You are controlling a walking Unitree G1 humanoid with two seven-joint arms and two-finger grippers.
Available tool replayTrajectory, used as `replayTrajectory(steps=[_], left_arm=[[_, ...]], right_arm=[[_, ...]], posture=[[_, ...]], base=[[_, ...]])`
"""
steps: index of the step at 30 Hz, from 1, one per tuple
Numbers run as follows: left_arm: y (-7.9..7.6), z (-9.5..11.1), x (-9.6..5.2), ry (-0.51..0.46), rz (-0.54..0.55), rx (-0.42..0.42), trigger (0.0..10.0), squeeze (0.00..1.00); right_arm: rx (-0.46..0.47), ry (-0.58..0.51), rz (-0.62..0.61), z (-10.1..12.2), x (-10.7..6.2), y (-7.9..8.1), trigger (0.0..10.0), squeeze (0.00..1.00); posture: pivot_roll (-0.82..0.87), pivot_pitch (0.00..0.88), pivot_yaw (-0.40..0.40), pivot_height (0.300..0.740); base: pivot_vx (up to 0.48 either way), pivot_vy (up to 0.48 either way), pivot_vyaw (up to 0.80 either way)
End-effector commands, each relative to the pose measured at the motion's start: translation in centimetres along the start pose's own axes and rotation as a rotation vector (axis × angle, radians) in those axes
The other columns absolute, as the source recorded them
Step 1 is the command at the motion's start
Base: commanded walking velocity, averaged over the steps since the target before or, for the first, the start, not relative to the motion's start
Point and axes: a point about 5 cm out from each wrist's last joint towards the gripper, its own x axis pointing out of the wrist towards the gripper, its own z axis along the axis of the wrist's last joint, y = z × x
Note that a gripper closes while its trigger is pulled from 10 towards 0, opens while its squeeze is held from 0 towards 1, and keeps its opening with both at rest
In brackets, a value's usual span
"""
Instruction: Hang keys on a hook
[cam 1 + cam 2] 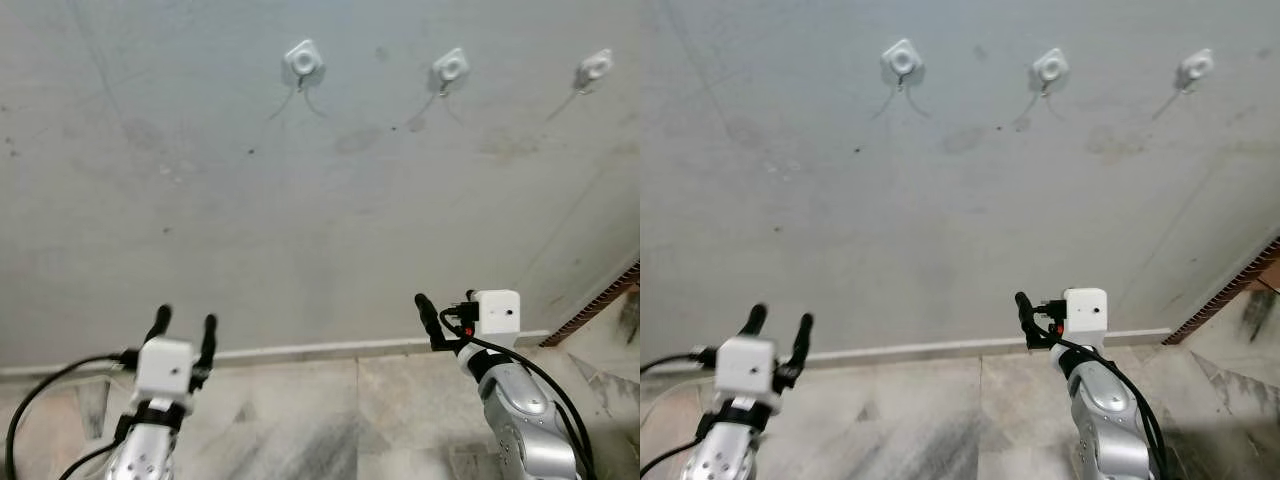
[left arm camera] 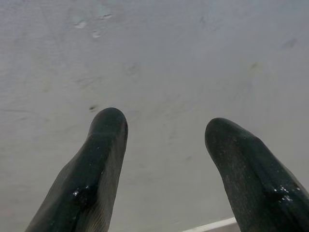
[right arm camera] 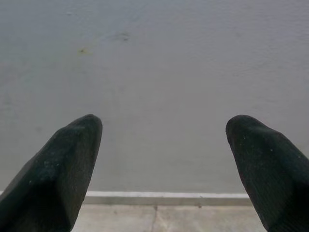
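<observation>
On the grey wall ahead, three small white hooks sit in a row high up: the left hook, the middle hook to its right, and the right hook furthest over. Each looks like a square stick-on pad with a rounded knob, and thin curved marks or shadows trail below them. Nothing hangs on any of them. The keys themselves cannot be made out on the hooks or in either gripper, so where they lie cannot be told. Judging from the task alone, keys would be light, hard and apt to jingle and swing; the ring would be the sensible place to pinch, leaving the loop free to slip over a knob.

Well below the middle hook, the right gripper is raised, its two black fingers spread wide with nothing between them. Below and left of the left hook, the left gripper also stands parted and empty. A pale skirting strip runs along the wall's foot, above a marbled floor. No writing or brand is readable anywhere.
</observation>
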Motion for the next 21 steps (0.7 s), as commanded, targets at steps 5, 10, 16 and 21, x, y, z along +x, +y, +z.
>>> replayTrajectory(steps=[5,10,16,21], left_arm=[[-0.5,0.3,-0.1,0.043,0.026,-0.036,10.0,0.0],[0.1,0.4,0.0,0.077,0.037,-0.028,10.0,0.0],[-0.6,0.7,0.5,0.086,-0.006,-0.026,10.0,0.0],[-0.6,0.7,1.3,0.098,0.002,-0.037,10.0,0.0]], right_arm=[[0.0,-0.031,-0.021,1.3,-0.3,0.5,10.0,0.0],[0.021,-0.034,-0.041,2.0,-0.5,0.7,10.0,0.0],[0.018,-0.023,-0.06,2.4,-0.5,0.4,10.0,0.0],[0.031,-0.014,-0.065,2.6,0.2,0.4,10.0,0.0]], posture=[[0.08,0.077,-0.04,0.74],[0.06,0.08,-0.029,0.74],[0.04,0.079,-0.038,0.74],[0.04,0.082,-0.047,0.74]], base=[[0.0,0.0,0.0],[0.0,0.0,0.0],[0.0,0.0,0.0],[0.0,0.0,0.0]])
